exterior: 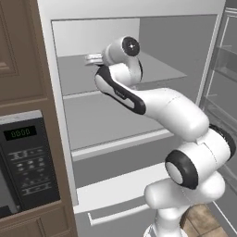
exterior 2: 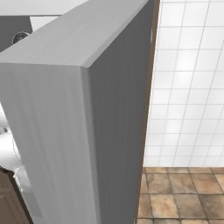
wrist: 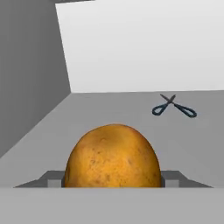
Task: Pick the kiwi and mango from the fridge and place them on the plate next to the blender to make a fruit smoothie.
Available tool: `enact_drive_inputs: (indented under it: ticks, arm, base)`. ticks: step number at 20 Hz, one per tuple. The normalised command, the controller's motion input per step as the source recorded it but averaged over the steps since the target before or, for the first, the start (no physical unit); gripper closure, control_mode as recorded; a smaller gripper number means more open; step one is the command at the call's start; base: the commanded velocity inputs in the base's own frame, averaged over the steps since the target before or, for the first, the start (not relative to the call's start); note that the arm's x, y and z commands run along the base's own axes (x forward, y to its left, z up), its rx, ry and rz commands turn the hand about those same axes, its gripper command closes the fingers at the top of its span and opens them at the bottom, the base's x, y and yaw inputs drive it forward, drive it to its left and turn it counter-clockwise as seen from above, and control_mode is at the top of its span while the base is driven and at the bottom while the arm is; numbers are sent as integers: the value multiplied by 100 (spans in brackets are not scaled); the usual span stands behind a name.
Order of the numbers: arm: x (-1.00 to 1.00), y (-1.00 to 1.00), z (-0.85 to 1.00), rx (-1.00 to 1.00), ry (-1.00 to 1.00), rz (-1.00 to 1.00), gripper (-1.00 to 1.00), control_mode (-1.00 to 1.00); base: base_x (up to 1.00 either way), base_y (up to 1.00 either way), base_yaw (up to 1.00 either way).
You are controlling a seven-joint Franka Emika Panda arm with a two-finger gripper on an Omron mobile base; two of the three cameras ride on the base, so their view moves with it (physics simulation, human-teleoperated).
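Mango (wrist: 113, 156), orange-yellow with dark speckles, sits between the gripper's (wrist: 113, 177) two fingers, which pinch it from either side above a grey shelf inside the fridge (exterior: 115, 120). Beyond it, well apart, a pair of dark-handled scissors (wrist: 174, 106) lies spread on the same shelf near the pale back wall. Left of the fridge stands a black-fronted microwave (exterior: 28, 162) set in brown cabinetry.

Shelf floor lies bare around mango (wrist: 113, 156); scissors (wrist: 174, 106) lie well behind it
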Motion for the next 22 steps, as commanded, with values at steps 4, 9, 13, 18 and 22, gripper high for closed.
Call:
enact_drive_inputs:
  ticks: [4,9,13,18,22]
  arm:
    - [-100,-47,65,12,-28,0,100,-100]
    - [-100,-48,76,5,2,-1,100,-100]
    - [-100,-29,29,0,27,-1,100,-100]
    - [-100,-11,-27,-1,39,0,100,-100]
    - [-96,-2,-83,-4,38,0,100,-100]
  base:
    - [0,0,0]
    - [0,0,0]
    - [0,0,0]
    - [0,0,0]
    - [0,0,0]
